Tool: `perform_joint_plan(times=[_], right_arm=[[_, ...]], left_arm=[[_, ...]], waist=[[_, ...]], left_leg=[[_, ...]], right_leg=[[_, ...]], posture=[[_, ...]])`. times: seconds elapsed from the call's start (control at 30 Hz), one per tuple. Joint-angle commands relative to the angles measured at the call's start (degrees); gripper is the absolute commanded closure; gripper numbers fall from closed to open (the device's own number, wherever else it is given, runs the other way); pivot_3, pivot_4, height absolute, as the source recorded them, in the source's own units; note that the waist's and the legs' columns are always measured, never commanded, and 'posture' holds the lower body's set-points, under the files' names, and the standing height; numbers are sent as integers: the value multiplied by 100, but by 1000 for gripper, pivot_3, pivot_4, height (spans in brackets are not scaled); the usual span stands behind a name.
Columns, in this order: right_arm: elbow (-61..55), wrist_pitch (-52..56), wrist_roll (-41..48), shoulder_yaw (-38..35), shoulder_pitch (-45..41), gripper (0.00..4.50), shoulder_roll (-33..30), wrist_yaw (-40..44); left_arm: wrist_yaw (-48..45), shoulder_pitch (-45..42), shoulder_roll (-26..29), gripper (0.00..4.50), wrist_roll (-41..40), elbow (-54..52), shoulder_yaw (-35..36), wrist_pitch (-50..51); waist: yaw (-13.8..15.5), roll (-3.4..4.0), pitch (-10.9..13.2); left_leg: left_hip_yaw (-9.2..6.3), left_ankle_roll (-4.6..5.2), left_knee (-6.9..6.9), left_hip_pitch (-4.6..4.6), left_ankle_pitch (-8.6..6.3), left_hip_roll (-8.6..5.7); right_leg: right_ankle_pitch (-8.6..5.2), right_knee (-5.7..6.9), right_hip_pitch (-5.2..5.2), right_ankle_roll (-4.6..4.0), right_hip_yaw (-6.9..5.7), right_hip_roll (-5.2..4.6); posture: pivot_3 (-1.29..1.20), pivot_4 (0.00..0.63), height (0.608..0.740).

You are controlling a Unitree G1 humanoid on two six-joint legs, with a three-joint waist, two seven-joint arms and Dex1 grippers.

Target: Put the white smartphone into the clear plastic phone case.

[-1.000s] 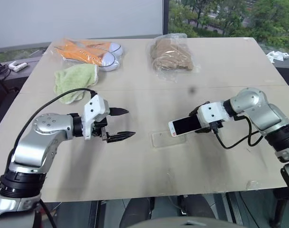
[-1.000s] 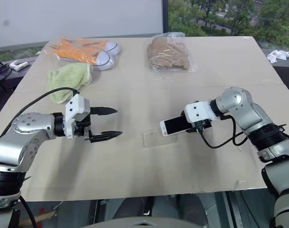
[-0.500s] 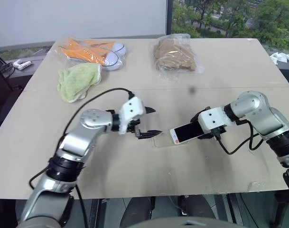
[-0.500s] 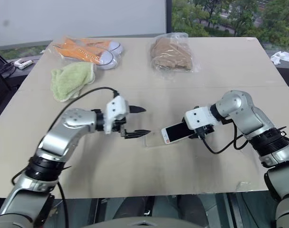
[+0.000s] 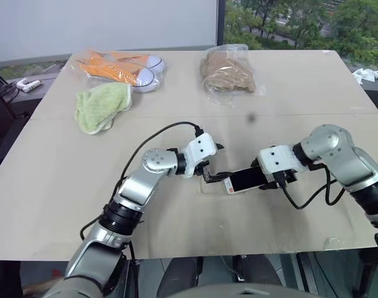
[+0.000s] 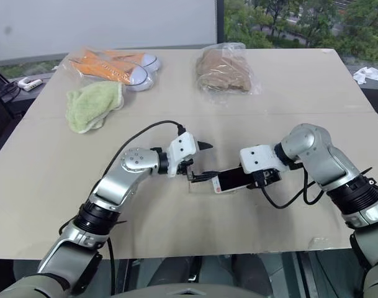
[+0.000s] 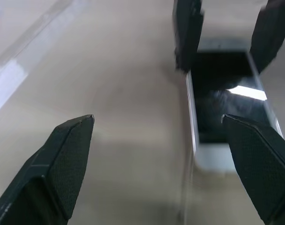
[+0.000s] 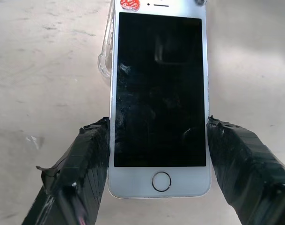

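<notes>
White smartphone [image 8: 159, 98], glossy black screen and round home button, sits pinched by its long edges between my right gripper's [image 5: 267, 178] taped black fingers [image 8: 81, 164], near the middle of the matte beige table [image 5: 176, 223]. Its far end lies over the clear plastic phone case [image 8: 105, 56], a thin transparent rounded shell. At nine o'clock of the phone, my left gripper [image 5: 215, 162] gapes wide, holding nothing. My right wrist view reveals a red sticker [image 8: 129, 3].

The white smartphone [image 8: 159, 98] hides only part of the clear plastic phone case [image 8: 105, 56].

Head stereo pair looks down over the table [image 5: 64, 180]; wrist cameras face the white smartphone [image 8: 159, 93] closely.
</notes>
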Motion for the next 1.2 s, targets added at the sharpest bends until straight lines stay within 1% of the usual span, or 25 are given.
perform_joint_plan(times=[0.03, 0.07, 0.2, 0.23, 0.27, 0.3, 0.47, 0.57, 0.8, 1.2], right_arm=[[-254, 160, 53, -78, 27, 1587, -15, 49], [-267, 185, 59, -79, 31, 1587, -15, 50], [-272, 239, 87, -103, 36, 1587, -5, 33], [-269, 240, 85, -104, 41, 1587, -7, 27], [-261, 242, 78, -104, 39, 1587, -2, 16], [-258, 244, 72, -102, 37, 1587, 3, 7], [-358, 390, 95, -89, 38, 1587, -15, 50], [-440, 548, 87, -70, 46, 1587, -65, 101], [-658, 874, 97, -51, 93, 1587, -109, 136], [-1730, 2425, 184, 7, 114, 1587, -409, 180]], left_arm=[[-43, 163, -99, 550, -234, -255, 137, -71], [-62, 186, -126, 871, -307, -288, 180, -44], [-195, 221, -202, 2960, -703, -527, 313, 149], [-216, 227, -188, 3363, -733, -584, 289, 213], [-226, 231, -165, 4028, -702, -594, 233, 272], [-256, 249, -138, 4435, -694, -614, 177, 336], [-413, 300, -12, 4435, -612, -693, -80, 525], [-355, 241, -31, 4435, -519, -576, -161, 535], [-568, 14, 4, 4435, -335, -172, -523, 807], [-719, -58, 6, 4435, -172, 105, -681, 785]], waist=[[-1, 0, 0], [5, 0, 0], [12, 0, 0], [12, 0, 0], [11, 0, 0], [10, 0, 0], [10, 0, 0], [12, 0, 0], [16, 0, 0], [23, -1, -1]], left_leg=[[0, 0, 0, 0, 0, 0], [0, 0, 0, 0, 0, 0], [-2, 0, 4, 0, 0, 0], [-2, 0, 4, 0, 0, 0], [-1, 0, 4, 0, 0, 0], [-1, 0, 4, 0, 0, 0], [-1, 0, 4, 0, 0, 0], [-2, 0, 4, 0, 0, 0], [-3, 0, 4, 0, 0, -1], [-5, 0, 4, 0, 0, -1]], right_leg=[[0, 0, 0, 0, 1, 0], [0, 0, 0, 0, 0, 0], [0, 1, 1, 0, -1, -1], [0, 1, 2, 0, -1, -1], [0, 1, 2, 0, -1, -1], [0, 1, 2, 0, -1, -1], [0, 0, 2, 0, -1, -1], [0, 1, 2, 0, -2, -1], [0, 0, 4, 0, -3, -1], [0, -1, 5, 0, -5, -2]], posture=[[0, 150, 740], [0, 150, 740], [0, 150, 740], [0, 150, 740], [0, 150, 740], [0, 150, 740], [0, 150, 740], [0, 150, 740], [0, 150, 740], [0, 150, 740]])
